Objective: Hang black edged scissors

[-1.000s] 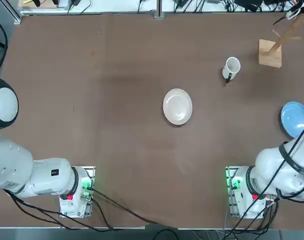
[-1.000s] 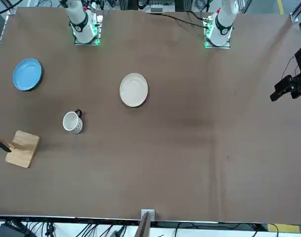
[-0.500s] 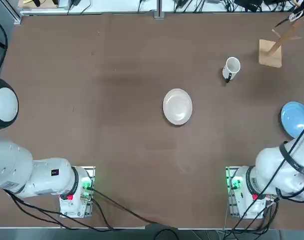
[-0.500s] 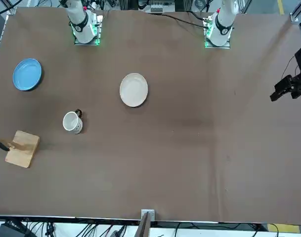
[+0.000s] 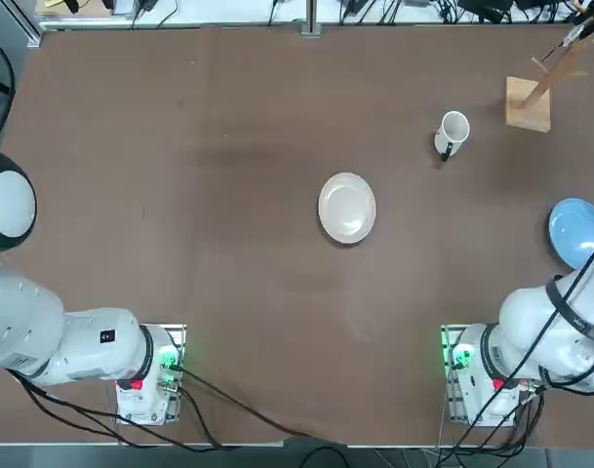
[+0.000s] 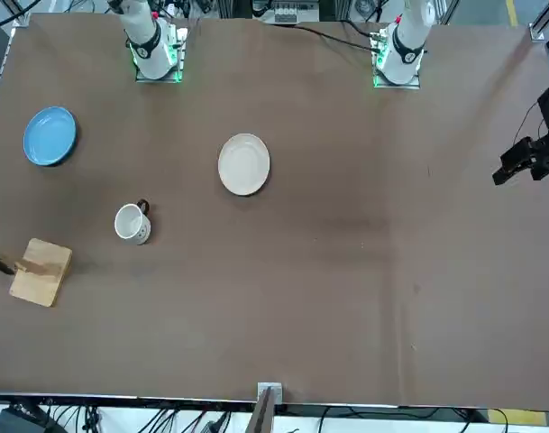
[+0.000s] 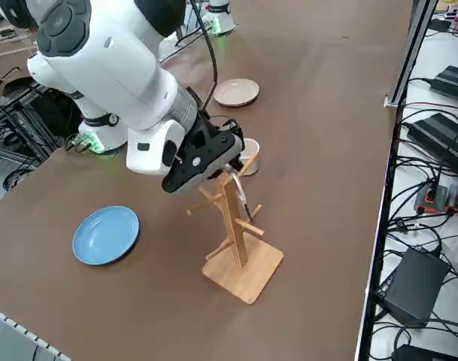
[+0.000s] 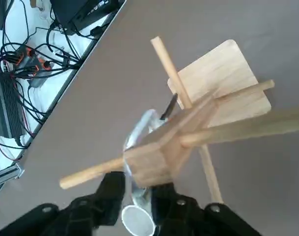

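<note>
Leftmost on my brown desk, as the top view shows it, lies the round, shallow white plate, flat and well apart from everything else. Next to the right, and farther from my arms' bases, stands the white cylindrical mug with a dark handle. It is upright, its mouth facing up and its handle turned roughly toward my bases.

Right of the mug comes the pale wooden stand, near the far edge of the desk. It has a flat base with rounded corners, an upright post and round pegs that reach out to different sides. The front view shows the base apart from the mug.

At the top of that stand are the slim black-edged scissors with pale loops and dark blades. They are up off the desk, close against the post and beside a peg, with a dark, narrow end slanting down. I cannot tell whether a loop is fully over the peg.

My right tool is there too, at the stand's upper end. Its two black fingers stand partly open, with a gap between them, and the handle end of the scissors lies in that gap. I cannot tell whether either finger touches it.

The round blue plate lies flat on my right side, nearer my bases than the stand.
</note>
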{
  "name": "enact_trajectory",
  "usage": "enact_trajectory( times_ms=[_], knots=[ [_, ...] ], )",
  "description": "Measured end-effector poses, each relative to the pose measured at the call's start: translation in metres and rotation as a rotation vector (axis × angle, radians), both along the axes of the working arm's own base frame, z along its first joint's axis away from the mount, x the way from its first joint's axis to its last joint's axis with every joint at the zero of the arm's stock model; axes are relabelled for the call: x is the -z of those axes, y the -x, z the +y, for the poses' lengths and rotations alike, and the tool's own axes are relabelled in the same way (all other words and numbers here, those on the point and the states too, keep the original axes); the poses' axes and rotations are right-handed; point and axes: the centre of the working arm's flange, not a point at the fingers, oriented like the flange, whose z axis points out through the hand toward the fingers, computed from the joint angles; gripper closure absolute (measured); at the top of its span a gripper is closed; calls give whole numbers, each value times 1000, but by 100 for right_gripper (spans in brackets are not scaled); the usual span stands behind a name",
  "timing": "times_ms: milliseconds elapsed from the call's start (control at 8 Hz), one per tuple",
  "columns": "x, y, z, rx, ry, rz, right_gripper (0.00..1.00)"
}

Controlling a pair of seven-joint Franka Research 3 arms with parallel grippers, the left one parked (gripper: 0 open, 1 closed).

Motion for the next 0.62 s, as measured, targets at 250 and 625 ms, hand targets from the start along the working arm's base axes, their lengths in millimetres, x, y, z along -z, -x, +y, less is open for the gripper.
enact_trajectory(
  times_ms=[250, 625],
  knots=[
    [-1, -1, -1, 3, 6, -6, 24],
    [-14, -9, 14, -48, 75, 5, 0]
  ],
)
